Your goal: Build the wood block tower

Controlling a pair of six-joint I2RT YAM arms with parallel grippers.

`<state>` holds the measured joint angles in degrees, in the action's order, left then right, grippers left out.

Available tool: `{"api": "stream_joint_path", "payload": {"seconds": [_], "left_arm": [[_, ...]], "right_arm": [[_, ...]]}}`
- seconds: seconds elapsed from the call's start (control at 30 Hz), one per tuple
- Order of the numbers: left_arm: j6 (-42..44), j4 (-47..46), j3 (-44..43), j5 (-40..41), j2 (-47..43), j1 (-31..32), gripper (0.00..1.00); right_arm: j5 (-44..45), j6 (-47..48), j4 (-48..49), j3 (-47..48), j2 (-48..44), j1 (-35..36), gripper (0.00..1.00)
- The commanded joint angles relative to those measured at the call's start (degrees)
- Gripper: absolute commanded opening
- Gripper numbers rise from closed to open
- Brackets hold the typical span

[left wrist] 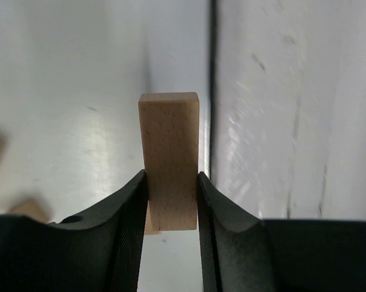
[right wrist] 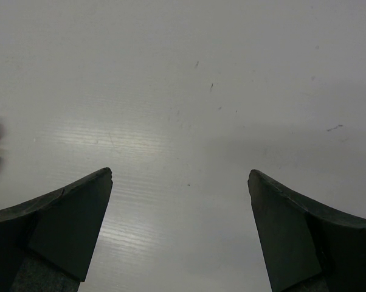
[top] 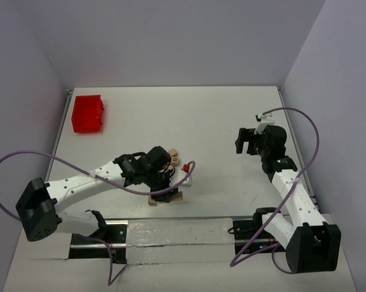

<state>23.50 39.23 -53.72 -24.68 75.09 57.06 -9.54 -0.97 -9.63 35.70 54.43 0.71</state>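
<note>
The left arm extends low over the tabletop (top: pixel 219 121) with the left gripper (left wrist: pixel 171 188) clamped on a plain, oblong, light-tan wood block (left wrist: pixel 169 146) near the front edge; the right gripper (right wrist: pixel 180 182) is spread wide.

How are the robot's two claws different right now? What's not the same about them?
The left gripper is shut on a plain wooden block; the right gripper is open and holds nothing. The left gripper is near the front edge of the table, close to other blocks; the right gripper is off to the side, over a bare patch. Both are black with two fingers.
</note>
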Motion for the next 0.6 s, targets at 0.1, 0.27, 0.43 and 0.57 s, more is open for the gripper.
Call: {"api": "stream_joint_path", "payload": {"seconds": [0.1,0.27,0.43,0.57], "left_arm": [[12.62,12.79,7.33,-6.69,0.76,2.27,0.0],[14.99,12.33,9.71,-3.42,2.15,2.53,0.0],[14.09,4.17,12.26,1.92,3.38,2.53,0.0],[14.3,-2.15,11.94,5.08,7.29,2.33,0.0]], "right_arm": [[0.58,0.27,0.93,3.06,1.12,-0.27,1.0],[0.87,0.3,0.95,3.26,1.7,-0.27,1.0],[0.93,0.27,1.14,3.28,2.05,-0.27,1.0],[1.03,0.36,1.1,3.21,1.98,-0.27,1.0]]}}
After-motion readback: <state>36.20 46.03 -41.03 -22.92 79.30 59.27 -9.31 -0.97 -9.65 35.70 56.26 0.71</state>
